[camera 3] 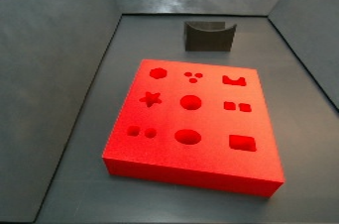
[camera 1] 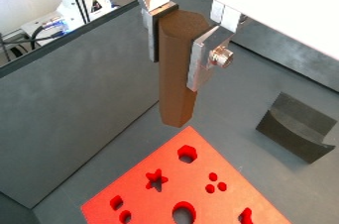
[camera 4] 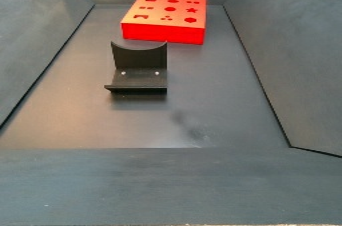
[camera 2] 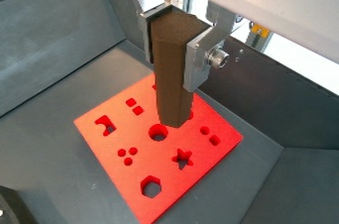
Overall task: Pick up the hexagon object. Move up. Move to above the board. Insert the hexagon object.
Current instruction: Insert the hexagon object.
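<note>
1. Nearest the wrist cameras, the pincer [camera 1: 183, 40] has its flat silver plates clamped on the upper end of the slim, tall brown wooden hexagon object [camera 1: 177, 74].
2. The peg's long axis hangs upright, well clear of the worktop [camera 3: 79, 109].
3. Directly beneath lies the flat bright red board [camera 2: 159, 149] with shaped holes; the insertion looks to be straight down.
4. A dark L-shaped fixture [camera 4: 138, 68] stands apart.
</note>
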